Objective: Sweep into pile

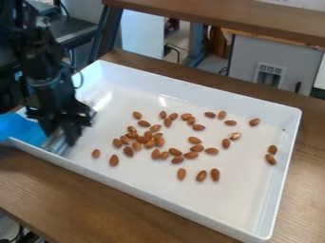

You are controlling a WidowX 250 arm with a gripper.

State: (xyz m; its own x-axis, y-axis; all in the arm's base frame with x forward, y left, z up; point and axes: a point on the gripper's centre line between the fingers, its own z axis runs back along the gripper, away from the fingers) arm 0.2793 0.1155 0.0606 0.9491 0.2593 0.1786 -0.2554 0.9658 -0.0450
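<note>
Low over the left end of a white tray (158, 79), a black gripper (63, 135) hangs beside a silvery piece (56, 142) and a blue item (22, 129), set on a wooden table (63, 187). Whether it is clenched on the silvery piece or merely next to it cannot be told. The almonds (142, 139) lie across the tray floor, thickest left of center, with a looser scatter toward the right and a pair (272, 154) near the right wall.

The job appears to be in its early stages, with a loose cluster but no true pile. If the silvery and blue parts form the sweeping tool, a firm grip should be confirmed first, then the edge set level and just touching the floor. The cluster makes a natural gathering point. Outlying almonds call for a start on their outer side, with short, slow strokes inward; the right-hand pair would need the edge slipped between nuts and wall. Too fast a push could send almonds rolling around the ends, a raised edge could ride over them, and heavy pressure could shift the tray. Lifting clear between strokes would spare the cluster.
</note>
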